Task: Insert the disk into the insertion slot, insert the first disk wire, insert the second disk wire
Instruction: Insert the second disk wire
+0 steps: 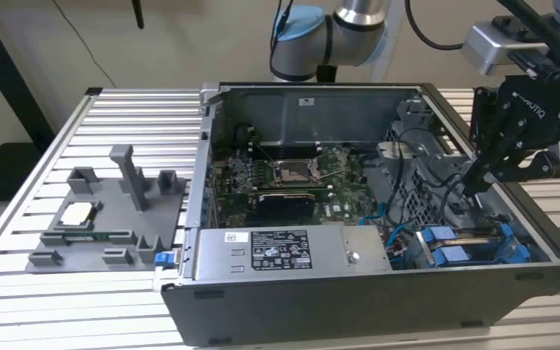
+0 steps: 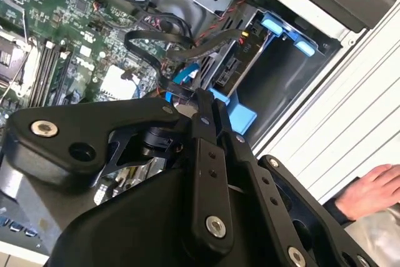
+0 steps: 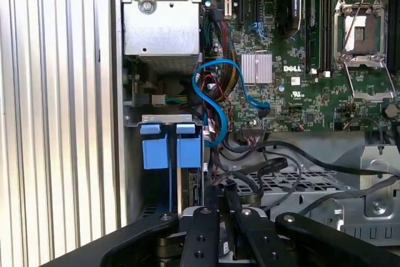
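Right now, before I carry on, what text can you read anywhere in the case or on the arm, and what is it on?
On the white sticker of the power supply box: print too small to read.
On the motherboard: a white maker's mark, not quoted; the other print is too small.
On the body of the gripper: white lettering, a maker's mark, not quoted.

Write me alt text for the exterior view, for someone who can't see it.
A black pincer reaches down into an open computer case near the blue-railed insertion slot. The case sits on a slatted metal table, with a grey parts holder on the exterior view's left.
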Action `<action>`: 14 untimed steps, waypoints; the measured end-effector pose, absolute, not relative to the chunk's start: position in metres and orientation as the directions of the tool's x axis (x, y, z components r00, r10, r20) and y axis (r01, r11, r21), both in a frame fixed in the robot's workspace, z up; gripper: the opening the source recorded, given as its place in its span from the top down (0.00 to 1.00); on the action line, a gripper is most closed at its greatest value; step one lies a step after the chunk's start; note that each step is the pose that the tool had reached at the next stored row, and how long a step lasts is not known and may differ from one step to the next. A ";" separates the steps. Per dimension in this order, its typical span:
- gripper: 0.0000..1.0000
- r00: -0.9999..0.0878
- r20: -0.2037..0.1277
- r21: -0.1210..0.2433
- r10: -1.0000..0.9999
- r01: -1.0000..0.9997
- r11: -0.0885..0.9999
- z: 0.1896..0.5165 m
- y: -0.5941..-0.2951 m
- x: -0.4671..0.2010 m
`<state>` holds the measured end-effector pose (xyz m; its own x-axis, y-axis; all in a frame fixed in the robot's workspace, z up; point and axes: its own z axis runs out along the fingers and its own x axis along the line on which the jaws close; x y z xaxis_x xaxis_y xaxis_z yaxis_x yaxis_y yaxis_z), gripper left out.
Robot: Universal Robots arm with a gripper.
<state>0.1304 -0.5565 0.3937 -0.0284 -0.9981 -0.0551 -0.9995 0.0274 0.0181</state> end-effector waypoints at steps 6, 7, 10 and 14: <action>0.84 -0.028 -0.055 0.018 -0.998 -0.999 0.027 0.393 -0.556 0.130; 0.84 -0.028 -0.054 0.018 -0.998 -0.999 0.028 0.393 -0.557 0.130; 0.84 -0.028 -0.054 0.018 -0.998 -0.999 0.027 0.391 -0.557 0.130; 0.84 -0.028 -0.054 0.018 -0.998 -0.999 0.027 0.389 -0.557 0.130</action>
